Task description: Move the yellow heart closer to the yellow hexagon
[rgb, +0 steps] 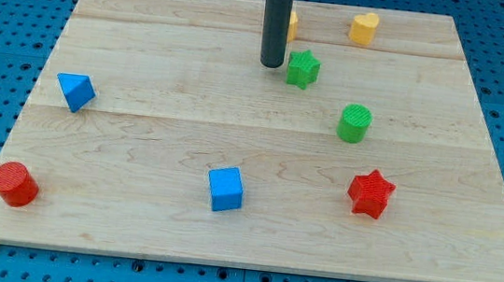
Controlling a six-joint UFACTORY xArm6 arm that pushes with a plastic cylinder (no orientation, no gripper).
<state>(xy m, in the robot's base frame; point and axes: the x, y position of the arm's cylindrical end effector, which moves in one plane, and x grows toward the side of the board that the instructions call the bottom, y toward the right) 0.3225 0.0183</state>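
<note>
The yellow heart (364,28) lies near the view's top, right of centre. The yellow hexagon (292,24) is to its left, mostly hidden behind my dark rod; only its right edge shows. My tip (271,64) rests on the board just below the hexagon and just left of the green star (303,68). The tip is well to the left of and below the heart, touching neither yellow block as far as I can tell.
A green cylinder (354,123) and a red star (370,193) lie at the right. A blue cube (225,189) sits at bottom centre, a blue triangle (75,91) at left, a red cylinder (14,183) at bottom left. The wooden board (149,46) ends on blue pegboard.
</note>
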